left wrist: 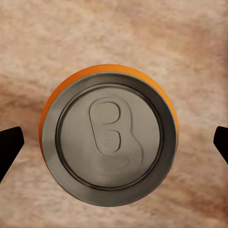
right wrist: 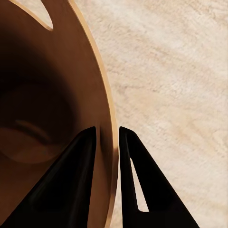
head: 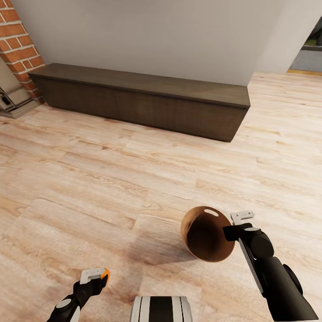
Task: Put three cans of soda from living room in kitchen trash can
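In the head view my left gripper [head: 95, 278] hangs low over the light wood plank floor, open around an orange can of soda [head: 105, 273]. From the left wrist view the can [left wrist: 110, 135] stands upright, its grey top and pull tab facing the camera, a dark fingertip [left wrist: 9, 148] on each side. My right gripper [head: 228, 231] is shut on the rim of the tan-brown trash can [head: 186, 229], which is tilted off the floor with its dark inside showing. One finger [right wrist: 85, 171] is inside the rim [right wrist: 110, 118], the other outside. An oval hand slot [head: 211, 212] sits near the rim.
A long, low dark wood cabinet [head: 143, 100] runs along the pale wall ahead. A brick column [head: 20, 49] and a grey unit [head: 13, 100] stand at the far left. An opening [head: 311, 49] shows at the top right. My base [head: 161, 308] is at the bottom.
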